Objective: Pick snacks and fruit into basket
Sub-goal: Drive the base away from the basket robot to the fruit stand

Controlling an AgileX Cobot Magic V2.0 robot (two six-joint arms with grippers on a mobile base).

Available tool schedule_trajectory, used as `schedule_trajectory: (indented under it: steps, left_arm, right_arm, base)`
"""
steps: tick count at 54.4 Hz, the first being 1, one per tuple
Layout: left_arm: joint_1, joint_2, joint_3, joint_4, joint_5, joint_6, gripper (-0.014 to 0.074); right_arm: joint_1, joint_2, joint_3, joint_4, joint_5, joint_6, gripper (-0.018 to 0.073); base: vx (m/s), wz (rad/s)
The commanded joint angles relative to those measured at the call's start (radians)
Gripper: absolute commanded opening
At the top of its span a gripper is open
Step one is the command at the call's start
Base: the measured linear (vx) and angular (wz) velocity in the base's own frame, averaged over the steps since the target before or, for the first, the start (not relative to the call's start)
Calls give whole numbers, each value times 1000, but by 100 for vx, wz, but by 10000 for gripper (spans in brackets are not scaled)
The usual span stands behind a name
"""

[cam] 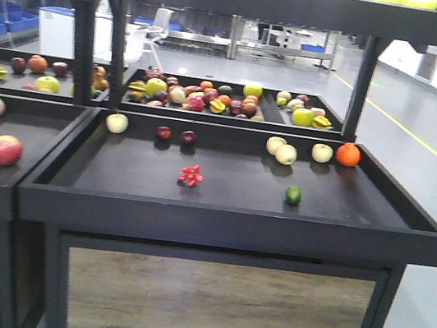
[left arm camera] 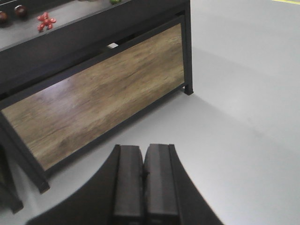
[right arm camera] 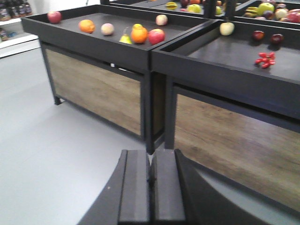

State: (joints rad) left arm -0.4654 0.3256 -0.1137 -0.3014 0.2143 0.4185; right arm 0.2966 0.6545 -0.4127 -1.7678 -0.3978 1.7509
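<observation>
Well beyond the left claw (left arm camera: 143,157), red cluster (left arm camera: 46,21), perhaps berries.

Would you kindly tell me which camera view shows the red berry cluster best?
The front-facing view: the red berry cluster lies whole, central and unobstructed. The left wrist view catches the cluster only at its top left corner; the right wrist view shows the cluster obliquely, near the right edge.

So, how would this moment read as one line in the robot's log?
left gripper: shut, empty | right gripper: shut, empty | glossy red oval cluster: on black tray | round green fruit: on tray | basket: unseen
</observation>
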Motion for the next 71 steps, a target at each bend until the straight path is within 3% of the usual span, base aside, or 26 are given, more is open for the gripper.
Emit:
schedule_trajectory:
  steps: [1,37,71]
  left_arm:
    - [-8,10,-32,-15,-73,-3,-2]
    - [-8,10,-32,-15,-73,-3,-2]
    - [-8,10,-32,-15,-73,-3,-2]
  right_arm:
    - [-3,-3,-28,-14,17,-9,-9]
    - [-3,-3,-28,-14,16,-9,-9]
    - [-3,-3,-28,-14,17,-9,-9]
  base:
    - [30,-31]
    - [33,-26]
    - [37,6]
